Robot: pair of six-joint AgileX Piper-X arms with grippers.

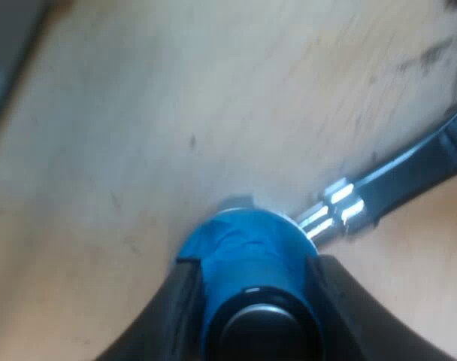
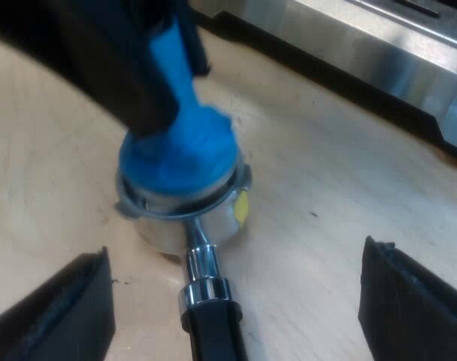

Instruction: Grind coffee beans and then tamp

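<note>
The blue tamper (image 1: pixel 247 259) stands in the basket of the metal holder (image 2: pixel 180 207), which rests on the wooden table. My left gripper (image 1: pixel 251 301) is shut on the tamper, one black finger on each side of its blue body (image 2: pixel 180 147). The holder's chrome neck (image 1: pixel 334 210) runs into its dark handle (image 1: pixel 420 162), which lies flat on the table. My right gripper (image 2: pixel 236 301) is open, its fingers spread wide on either side of the dark handle (image 2: pixel 213 331), touching nothing.
The espresso machine's steel base (image 2: pixel 379 56) runs along the wooden table (image 2: pixel 326 188) just beyond the holder. Bare wood (image 1: pixel 176 113) surrounds the holder on the other sides.
</note>
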